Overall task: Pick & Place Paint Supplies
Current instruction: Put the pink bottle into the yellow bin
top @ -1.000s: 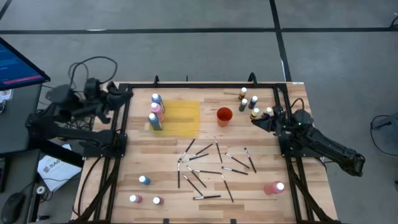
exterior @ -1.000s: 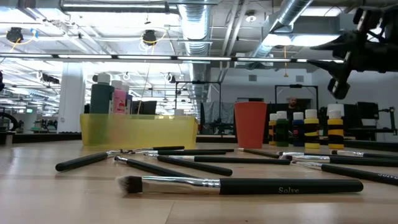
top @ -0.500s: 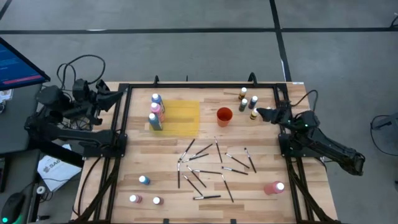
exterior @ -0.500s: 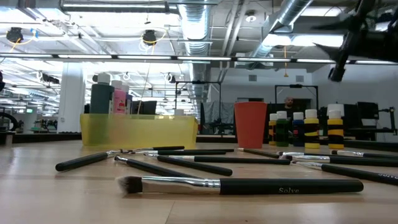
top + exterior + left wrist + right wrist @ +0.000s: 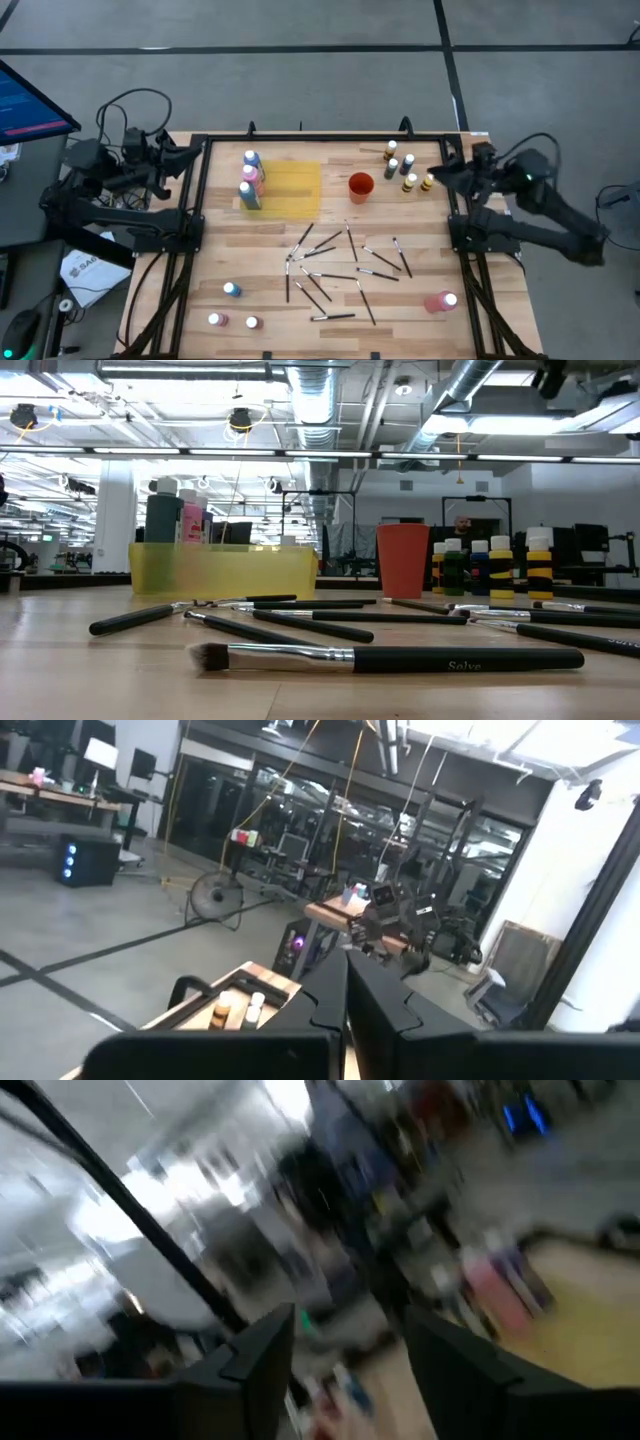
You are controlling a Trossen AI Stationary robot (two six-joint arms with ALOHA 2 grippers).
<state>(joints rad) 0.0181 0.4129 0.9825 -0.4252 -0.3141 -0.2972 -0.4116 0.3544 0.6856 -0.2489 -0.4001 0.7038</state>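
The nearest of the brushes (image 5: 400,657) scattered mid-table reads "Solve", bottles (image 5: 408,172) stand grouped by the empty, spread right gripper (image 5: 438,172), and the left gripper (image 5: 192,155) waits pinched closed off-table.

Planked wooden table (image 5: 260,245), translucent plastic tray (image 5: 225,571)

The table's middle is cluttered by scattered brushes (image 5: 335,265) lying flat, crossing one another, so a low pass there meets them. The orange cup (image 5: 360,186) and the bottle cluster (image 5: 400,165) stand close together at the far right, leaving only a narrow gap. The yellow tray (image 5: 291,189) has bottles (image 5: 250,180) along its left edge. Bare wood shows along the near edge between the three left bottles (image 5: 231,308) and the pink bottle (image 5: 440,301).
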